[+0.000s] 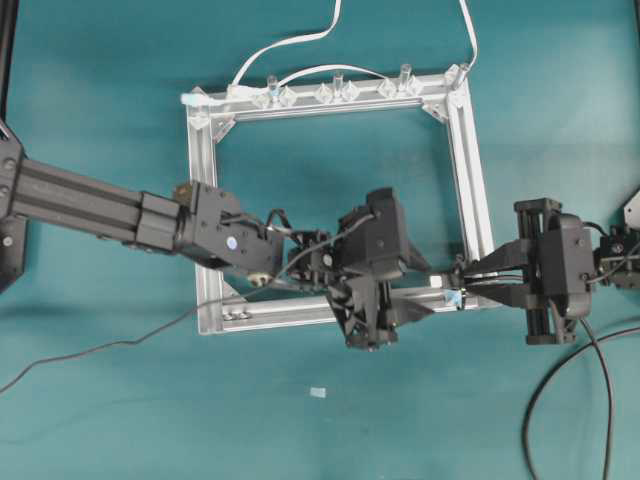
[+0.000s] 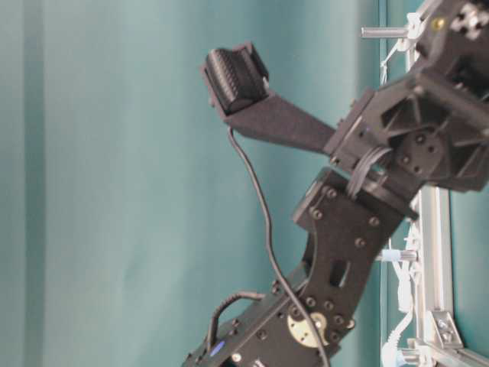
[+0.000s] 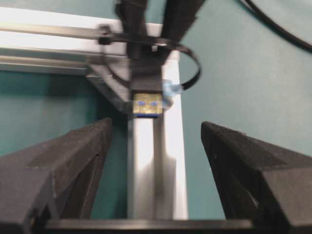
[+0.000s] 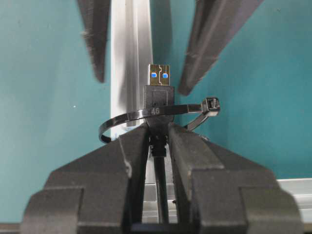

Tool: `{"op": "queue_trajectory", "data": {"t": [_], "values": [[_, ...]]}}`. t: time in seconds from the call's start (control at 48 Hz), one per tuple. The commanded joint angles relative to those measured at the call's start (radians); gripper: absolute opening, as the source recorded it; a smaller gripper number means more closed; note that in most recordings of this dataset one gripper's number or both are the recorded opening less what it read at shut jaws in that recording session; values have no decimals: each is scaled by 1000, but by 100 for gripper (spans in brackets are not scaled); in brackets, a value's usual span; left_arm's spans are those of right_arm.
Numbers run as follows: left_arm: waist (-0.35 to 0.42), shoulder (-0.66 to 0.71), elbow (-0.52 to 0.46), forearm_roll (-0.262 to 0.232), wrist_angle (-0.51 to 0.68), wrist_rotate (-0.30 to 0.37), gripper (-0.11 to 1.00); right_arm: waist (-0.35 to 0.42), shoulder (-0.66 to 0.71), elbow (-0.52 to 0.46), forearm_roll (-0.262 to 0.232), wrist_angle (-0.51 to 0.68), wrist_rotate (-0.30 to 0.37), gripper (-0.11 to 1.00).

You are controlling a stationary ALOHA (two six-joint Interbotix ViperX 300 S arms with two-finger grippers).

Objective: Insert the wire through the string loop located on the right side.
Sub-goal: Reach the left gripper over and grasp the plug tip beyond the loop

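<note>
My right gripper (image 4: 157,129) is shut on the black plug of the wire (image 4: 159,95), just behind its metal tip. The string loop (image 4: 127,118), a thin black band, arches over the plug body, and the blue-marked tip sticks out past it. The cable runs back between the right fingers. In the left wrist view the plug tip (image 3: 147,105) faces my open left gripper (image 3: 156,126), with the loop (image 3: 193,73) curving around it. Overhead, the right gripper (image 1: 462,276) and left gripper (image 1: 430,288) meet at the frame's lower right corner, by the loop's pale blue bit (image 1: 455,298).
The square aluminium frame (image 1: 470,150) lies flat on the teal table, with clear clips (image 1: 335,92) and a flat white cable (image 1: 290,45) along its far bar. The left arm (image 1: 100,205) crosses the frame's left side. Dark cables (image 1: 560,370) trail beside the right arm.
</note>
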Motion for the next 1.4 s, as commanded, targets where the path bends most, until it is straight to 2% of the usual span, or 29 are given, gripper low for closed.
{"op": "queue_trajectory", "data": {"t": [0.0, 0.229, 0.5, 0.729, 0.771, 0.833, 0.958, 1.0, 1.167, 1.375], "values": [[-8, -8, -40, 5, -6, -6, 76, 0, -3, -14, -3, -6, 2, 17], [0, 14, -78, 9, -6, 3, 76, 0, 14, -23, -3, -3, 3, 17], [18, 9, -84, 11, -5, 49, 76, -2, 15, -26, -3, -3, 3, 17], [28, 5, -84, 11, -6, 52, 74, -2, 15, -28, -3, -3, 3, 17], [28, 3, -86, 11, -5, 54, 72, 0, 15, -28, -3, -3, 3, 17], [26, 2, -84, 11, -6, 55, 62, 0, 17, -28, -3, -3, 3, 17], [15, 2, -84, 34, -6, 80, 27, 0, 17, -25, -3, -3, 3, 17], [11, 2, -86, 38, -6, 103, 20, 0, 15, -25, -3, -5, 3, 17], [-5, 2, -91, 38, -5, 204, 21, 0, 17, -21, -3, -5, 3, 17], [-2, 2, -92, 37, 40, 181, 21, -2, 17, -21, -3, -15, 3, 17]]}}
